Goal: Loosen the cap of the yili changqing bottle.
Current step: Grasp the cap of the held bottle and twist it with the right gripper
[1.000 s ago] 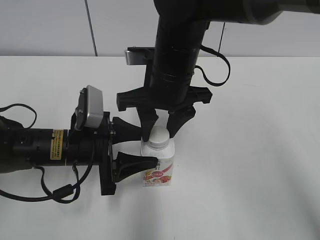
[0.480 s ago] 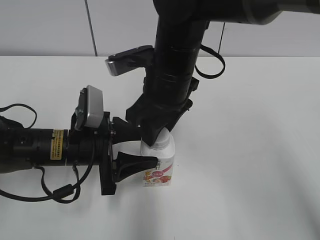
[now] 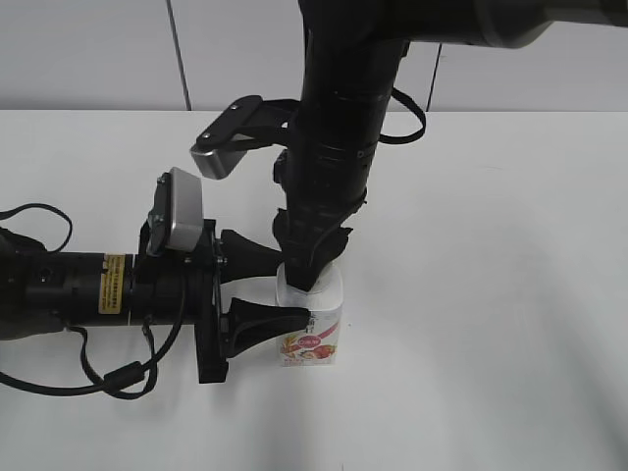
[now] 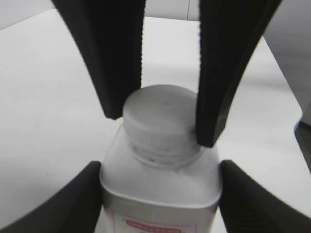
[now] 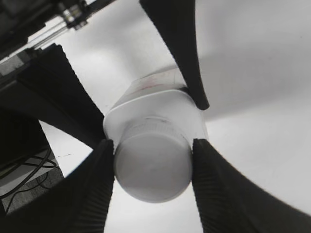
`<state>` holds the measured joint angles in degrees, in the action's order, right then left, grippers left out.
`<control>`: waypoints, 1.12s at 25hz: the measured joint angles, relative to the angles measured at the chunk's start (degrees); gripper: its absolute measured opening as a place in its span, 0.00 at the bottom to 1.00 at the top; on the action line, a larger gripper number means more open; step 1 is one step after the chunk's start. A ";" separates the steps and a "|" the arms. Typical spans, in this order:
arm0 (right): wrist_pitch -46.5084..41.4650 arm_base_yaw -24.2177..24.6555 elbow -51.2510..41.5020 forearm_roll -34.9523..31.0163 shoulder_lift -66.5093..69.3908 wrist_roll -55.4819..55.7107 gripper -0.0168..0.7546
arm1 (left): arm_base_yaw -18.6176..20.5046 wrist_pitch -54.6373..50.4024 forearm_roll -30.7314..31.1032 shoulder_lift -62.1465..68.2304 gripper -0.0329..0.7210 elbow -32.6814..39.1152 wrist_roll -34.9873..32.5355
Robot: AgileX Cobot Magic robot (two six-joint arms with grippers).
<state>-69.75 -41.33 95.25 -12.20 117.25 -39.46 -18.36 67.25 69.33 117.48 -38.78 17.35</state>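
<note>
at the lower centre of the exterior frame, the yili changqing bottle is stood upright on the white table, its pink-red label turned toward the camera. its body is clamped from the left side of the frame by the left gripper, one finger seen on each side of the bottle's shoulders in the left wrist view. from above, the cap is pinched by the right gripper, whose ribbed pads are pressed against its opposite sides. a black cable is seen at the lower left.
</note>
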 joint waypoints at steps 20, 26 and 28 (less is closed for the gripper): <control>0.00 0.00 0.00 0.01 -0.53 8.15 0.69 | 0.00 0.00 0.06 0.00 0.63 0.00 0.00; 0.00 0.00 0.00 0.19 -3.11 19.72 0.69 | 0.00 0.00 0.11 0.00 0.63 0.00 0.00; 0.00 0.00 0.00 0.19 -3.78 27.69 0.69 | 0.00 0.00 0.11 0.00 0.63 0.00 0.00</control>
<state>-69.75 -41.33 95.25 -12.01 113.47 -11.77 -18.36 67.25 69.44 117.48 -38.78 17.35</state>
